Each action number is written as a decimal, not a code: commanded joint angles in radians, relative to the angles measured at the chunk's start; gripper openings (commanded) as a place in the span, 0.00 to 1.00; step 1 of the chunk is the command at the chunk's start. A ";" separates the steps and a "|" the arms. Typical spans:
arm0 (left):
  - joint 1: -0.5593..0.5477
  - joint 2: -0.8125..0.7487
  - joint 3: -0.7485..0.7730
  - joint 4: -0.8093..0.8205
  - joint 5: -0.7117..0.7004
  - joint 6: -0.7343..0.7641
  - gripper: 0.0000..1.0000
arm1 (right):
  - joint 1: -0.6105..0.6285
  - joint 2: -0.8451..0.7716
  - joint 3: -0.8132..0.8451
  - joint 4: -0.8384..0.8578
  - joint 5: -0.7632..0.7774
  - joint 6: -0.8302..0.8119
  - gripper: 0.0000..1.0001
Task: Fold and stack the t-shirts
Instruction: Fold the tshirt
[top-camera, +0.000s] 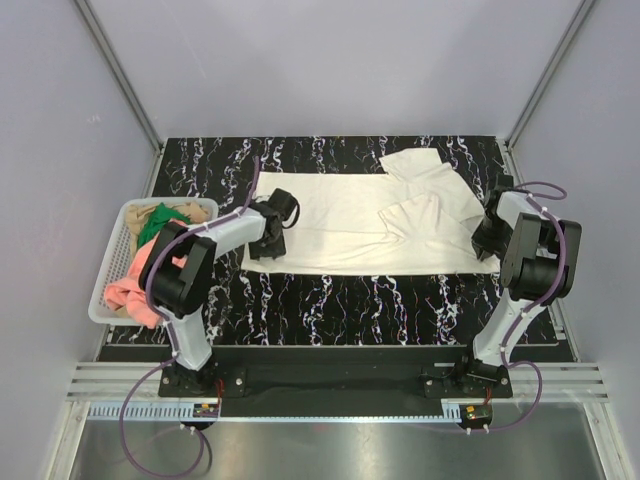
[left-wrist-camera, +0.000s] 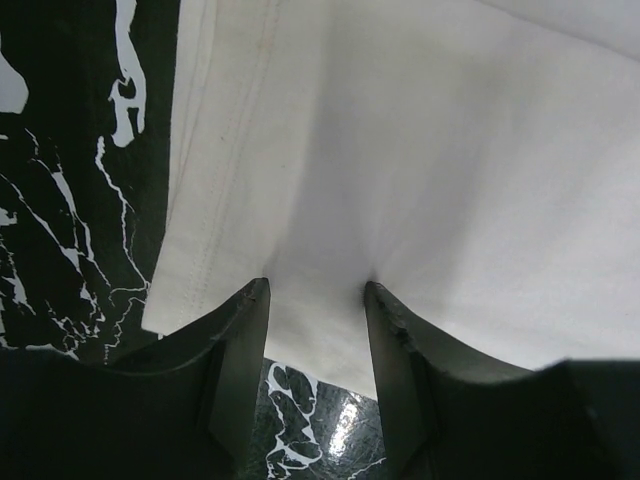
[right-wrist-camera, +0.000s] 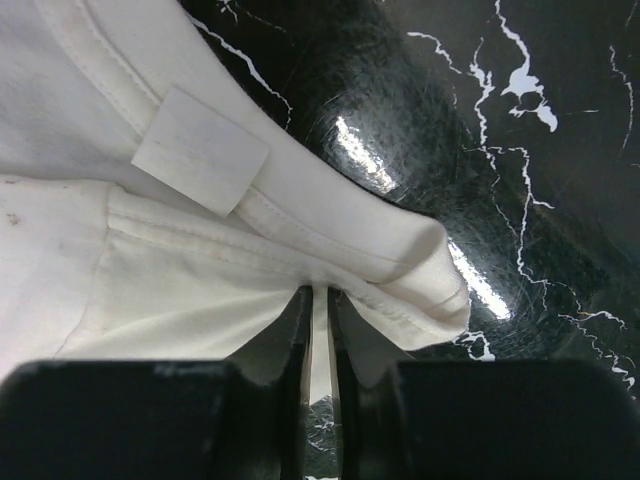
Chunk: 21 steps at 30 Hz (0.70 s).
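A large cream-white t-shirt (top-camera: 340, 225) lies spread on the black marbled table, its right side partly folded over. My left gripper (top-camera: 268, 243) is open at the shirt's near left corner. In the left wrist view the gripper (left-wrist-camera: 317, 290) has both fingertips pressing on the cloth (left-wrist-camera: 420, 150) close to its hem, with a wide gap between them. My right gripper (top-camera: 483, 240) is at the shirt's right end. In the right wrist view it (right-wrist-camera: 320, 292) is shut on a pinch of cream cloth (right-wrist-camera: 150, 270) below the collar, near the neck label (right-wrist-camera: 200, 150).
A white mesh basket (top-camera: 112, 262) stands at the table's left edge. It holds a salmon-pink shirt (top-camera: 130, 293), a green one (top-camera: 160, 222) and a tan one (top-camera: 188, 211). Bare black marbled table (top-camera: 380, 300) lies in front of the cream shirt.
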 joint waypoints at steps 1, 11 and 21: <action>0.005 -0.057 -0.070 -0.010 0.040 -0.027 0.47 | -0.027 0.012 -0.043 0.000 0.135 -0.009 0.17; -0.044 -0.314 0.026 -0.069 0.142 -0.013 0.50 | -0.027 -0.130 0.047 -0.081 0.071 0.003 0.23; -0.042 -0.447 0.161 -0.105 0.167 0.145 0.51 | -0.019 -0.250 0.159 0.099 -0.371 0.014 0.46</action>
